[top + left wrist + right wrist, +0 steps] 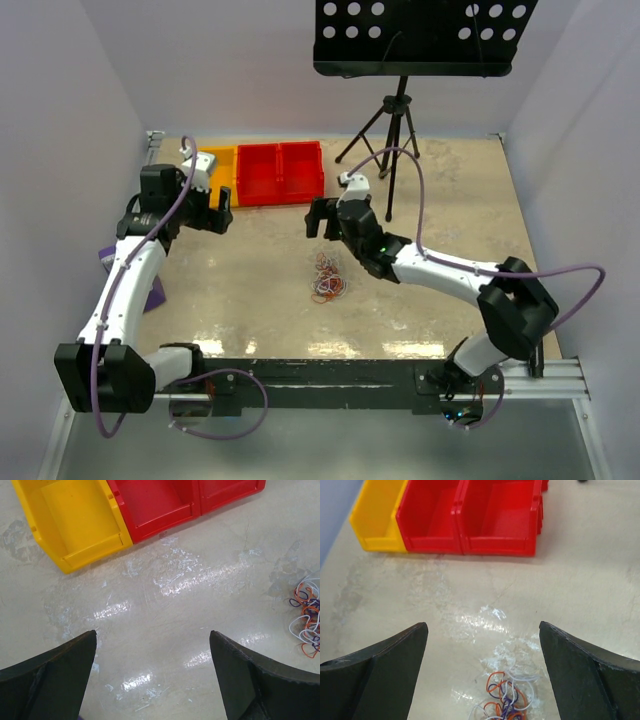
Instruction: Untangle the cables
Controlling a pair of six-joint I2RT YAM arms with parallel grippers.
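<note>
Right wrist: cables [507,700] = small tangled heap, orange/white/purple loops; L fingers [50,680] & R fingers [380,670] wide, empty.

A yellow bin [75,520] and two red bins [155,505] are sitting on the bench [175,605] ahead of the left fingers [50,675], a black tripod stand [392,130] beyond the right fingers [385,670].

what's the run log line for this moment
left claw: open, empty, apart from cables | right claw: open, empty, close to cables | cables: tangled pile on table, not gripped
</note>
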